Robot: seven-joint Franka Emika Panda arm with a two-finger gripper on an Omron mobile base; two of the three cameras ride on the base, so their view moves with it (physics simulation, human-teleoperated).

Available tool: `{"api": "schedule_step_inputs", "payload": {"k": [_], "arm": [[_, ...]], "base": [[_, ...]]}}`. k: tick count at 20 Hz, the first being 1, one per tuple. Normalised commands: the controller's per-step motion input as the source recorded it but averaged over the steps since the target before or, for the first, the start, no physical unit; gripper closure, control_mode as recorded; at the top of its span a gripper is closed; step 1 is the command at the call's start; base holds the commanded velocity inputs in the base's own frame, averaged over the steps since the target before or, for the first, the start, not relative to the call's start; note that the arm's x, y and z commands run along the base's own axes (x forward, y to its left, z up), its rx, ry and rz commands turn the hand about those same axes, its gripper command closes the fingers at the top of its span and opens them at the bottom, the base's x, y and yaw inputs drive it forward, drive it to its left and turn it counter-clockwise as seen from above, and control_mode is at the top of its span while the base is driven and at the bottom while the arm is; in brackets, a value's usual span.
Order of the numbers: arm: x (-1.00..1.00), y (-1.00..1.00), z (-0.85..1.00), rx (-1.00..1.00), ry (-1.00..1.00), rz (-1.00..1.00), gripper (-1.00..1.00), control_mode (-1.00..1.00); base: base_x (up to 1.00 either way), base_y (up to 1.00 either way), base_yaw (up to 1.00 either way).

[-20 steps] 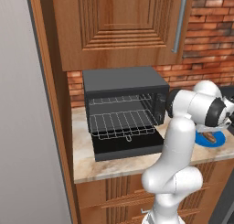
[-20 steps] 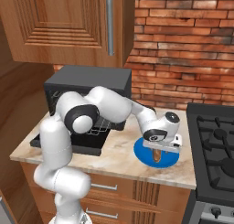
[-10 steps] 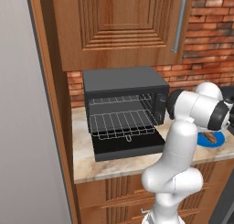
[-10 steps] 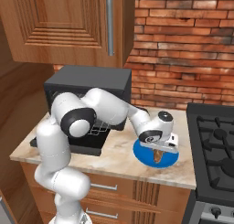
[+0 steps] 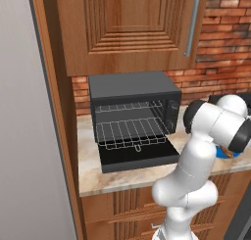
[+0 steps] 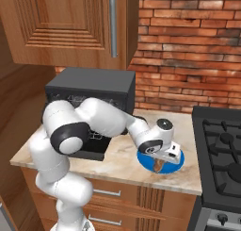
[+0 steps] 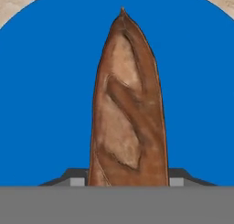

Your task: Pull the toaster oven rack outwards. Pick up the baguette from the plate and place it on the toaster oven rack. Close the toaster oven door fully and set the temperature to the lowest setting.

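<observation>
The dark grey toaster oven [image 5: 132,92] stands on the counter with its door [image 5: 139,158] folded down flat. The silver wire rack [image 5: 130,131] is pulled out over the door. Right of the oven lies the blue plate [image 6: 179,159], whose rim also peeks past the arm in the left base view [image 5: 226,155]. My gripper [image 6: 162,160] is down on the plate, pointing at it. The brown baguette [image 7: 125,109] runs between the two fingertips, whose pads press its sides. Its far tip rests over the plate's blue surface [image 7: 45,104]. The hand hides most of the baguette [image 6: 159,166] in the right base view.
A black gas stove [image 6: 221,150] sits directly right of the plate. A wooden wall cabinet [image 5: 132,28] hangs above the oven, with a brick wall behind. The beige stone counter [image 6: 117,164] has bare room in front of the oven. A tall panel [image 5: 29,136] closes the left side.
The jaws have narrowed onto the baguette's sides, and the hand has settled a little lower over the plate. Oven, rack and door are unchanged.
</observation>
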Motion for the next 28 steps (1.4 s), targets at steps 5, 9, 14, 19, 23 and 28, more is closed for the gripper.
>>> {"api": "schedule_step_inputs", "payload": {"k": [5, 9, 14, 19, 23, 28], "arm": [[-0.18, 0.15, 0.53, -0.09, 0.00, 0.06, 1.00, -1.00], [-0.06, 0.19, 0.85, -0.11, 0.00, 0.09, 1.00, -1.00], [-0.15, 0.31, 0.83, -0.07, -0.02, 0.08, 1.00, -1.00], [-0.29, 0.39, 0.64, 0.00, -0.05, 0.15, 1.00, -1.00], [-0.31, 0.29, 0.64, 0.00, -0.01, 0.22, 1.00, -1.00], [-0.39, 0.35, 0.56, 0.00, 0.00, 0.23, 1.00, -1.00]], "base": [[0.00, 0.00, 0.00], [0.00, 0.00, 0.00], [0.00, 0.00, 0.00], [0.00, 0.00, 0.00], [0.00, 0.00, 0.00], [0.00, 0.00, 0.00]]}}
